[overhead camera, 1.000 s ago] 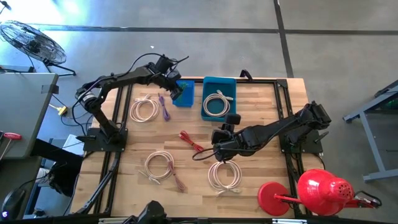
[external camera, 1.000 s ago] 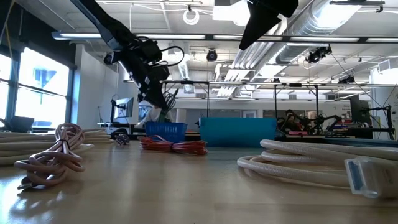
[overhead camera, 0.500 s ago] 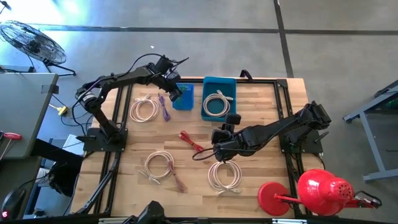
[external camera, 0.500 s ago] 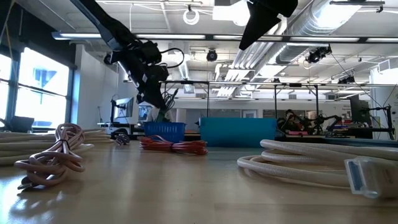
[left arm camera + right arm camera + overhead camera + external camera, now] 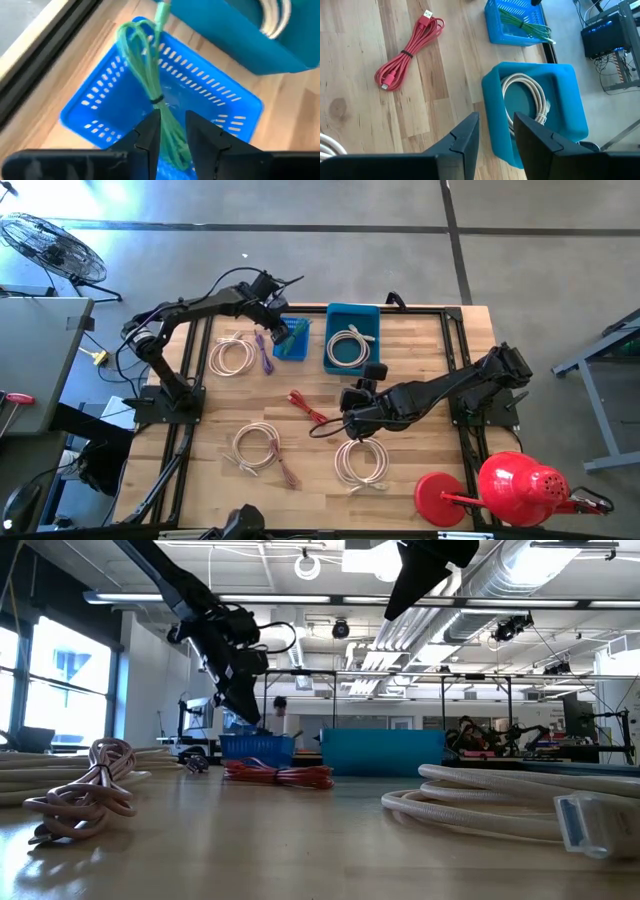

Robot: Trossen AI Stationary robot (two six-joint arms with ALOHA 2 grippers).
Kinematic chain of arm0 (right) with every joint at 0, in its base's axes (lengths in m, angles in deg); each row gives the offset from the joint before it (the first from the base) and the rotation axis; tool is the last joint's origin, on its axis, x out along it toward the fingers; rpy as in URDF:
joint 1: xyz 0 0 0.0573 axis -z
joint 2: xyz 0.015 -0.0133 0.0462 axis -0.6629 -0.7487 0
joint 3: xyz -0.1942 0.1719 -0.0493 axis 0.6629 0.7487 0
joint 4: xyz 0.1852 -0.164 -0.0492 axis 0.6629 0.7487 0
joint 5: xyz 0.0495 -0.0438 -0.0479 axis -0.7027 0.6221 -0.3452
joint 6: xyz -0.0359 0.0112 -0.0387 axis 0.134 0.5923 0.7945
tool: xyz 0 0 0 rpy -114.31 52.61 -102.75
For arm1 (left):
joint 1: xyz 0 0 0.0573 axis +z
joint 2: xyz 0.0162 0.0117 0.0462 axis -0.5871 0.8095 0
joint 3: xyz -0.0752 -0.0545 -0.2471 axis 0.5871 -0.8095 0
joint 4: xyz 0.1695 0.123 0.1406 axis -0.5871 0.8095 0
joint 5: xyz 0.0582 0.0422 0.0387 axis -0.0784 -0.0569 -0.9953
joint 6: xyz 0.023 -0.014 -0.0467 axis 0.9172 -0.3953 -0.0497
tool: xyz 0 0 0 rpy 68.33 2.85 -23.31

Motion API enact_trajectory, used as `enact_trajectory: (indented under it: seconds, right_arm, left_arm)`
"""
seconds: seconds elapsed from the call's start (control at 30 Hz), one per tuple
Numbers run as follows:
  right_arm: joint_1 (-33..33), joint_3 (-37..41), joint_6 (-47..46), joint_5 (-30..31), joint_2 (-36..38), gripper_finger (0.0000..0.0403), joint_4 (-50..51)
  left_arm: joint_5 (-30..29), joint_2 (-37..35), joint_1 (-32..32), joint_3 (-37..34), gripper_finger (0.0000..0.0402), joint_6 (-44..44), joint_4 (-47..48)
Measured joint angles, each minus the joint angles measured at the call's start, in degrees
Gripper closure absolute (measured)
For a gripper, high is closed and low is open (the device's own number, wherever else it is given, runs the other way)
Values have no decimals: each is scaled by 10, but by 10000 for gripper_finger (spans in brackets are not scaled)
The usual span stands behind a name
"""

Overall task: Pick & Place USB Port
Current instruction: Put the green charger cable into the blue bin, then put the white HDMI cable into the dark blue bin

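A green bundled cable [image 5: 150, 75] lies slantwise in the small blue slotted basket [image 5: 290, 348] at the table's far side, and it also shows in the right wrist view [image 5: 525, 25]. My left gripper [image 5: 173, 132] is open just above the basket's left rim [image 5: 248, 712]. Its fingers stand on either side of the cable's near end as seen along them. I cannot tell whether they touch it. My right gripper [image 5: 496, 125] hovers open and empty above mid-table [image 5: 350, 408], beside the red cable [image 5: 308, 408].
A teal bin [image 5: 352, 312] holding a white coiled cable [image 5: 525, 100] stands right of the basket. White coils lie on the table [image 5: 232, 355] [image 5: 255, 445] [image 5: 360, 462], with a purple cable [image 5: 265, 352] by the first. A red desk lamp [image 5: 520, 485] sits at the near right corner.
My left gripper has opened a little above the basket. The green cable, which hung below it before, now lies in the basket. The basket has shifted a little to the left.
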Motion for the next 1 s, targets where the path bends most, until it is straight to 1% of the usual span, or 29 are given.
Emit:
enact_trajectory:
  seconds: [0.13, 0.23, 0.33, 0.4, 0.47, 0.6, 0.67, 0.73, 0.77, 0.83, 0.9, 1.0]
  right_arm:
    - [0, 0, 0, 0, 0, 289, 0]
    - [0, 0, 0, 0, 0, 289, 0]
    - [0, 0, -2, -2, 0, 289, 0]
    - [0, 0, -2, -2, 0, 289, 3]
    - [0, 0, -3, -2, 0, 289, 7]
    - [0, 0, -7, 1, 0, 289, 15]
    - [0, 0, -15, 1, 0, 289, 16]
    - [0, 0, -18, 1, 0, 289, 20]
    - [0, 0, -19, 1, 0, 289, 24]
    - [0, 0, -22, 0, 0, 289, 29]
    - [0, 0, -31, -1, 0, 289, 35]
    - [0, 0, -34, -2, 0, 289, 39]
  left_arm:
    - [-12, 0, 0, 0, 297, 1, -12]
    - [-13, 0, 1, 0, 292, 2, -44]
    - [12, 0, 1, 0, 291, 3, -76]
    - [41, 0, 1, 0, 291, 0, -94]
    - [71, 0, 1, 8, 291, -4, -91]
    - [121, -1, 1, 44, 291, 23, -49]
    - [151, -1, 1, 68, 291, 54, 9]
    - [162, -1, -1, 97, 291, 103, 92]
    - [158, -1, -5, 111, 291, 132, 138]
    - [116, -1, -13, 139, 291, 198, 241]
    - [44, -1, -27, 162, 291, 246, 335]
    - [-94, -1, -51, 174, 291, 270, 443]
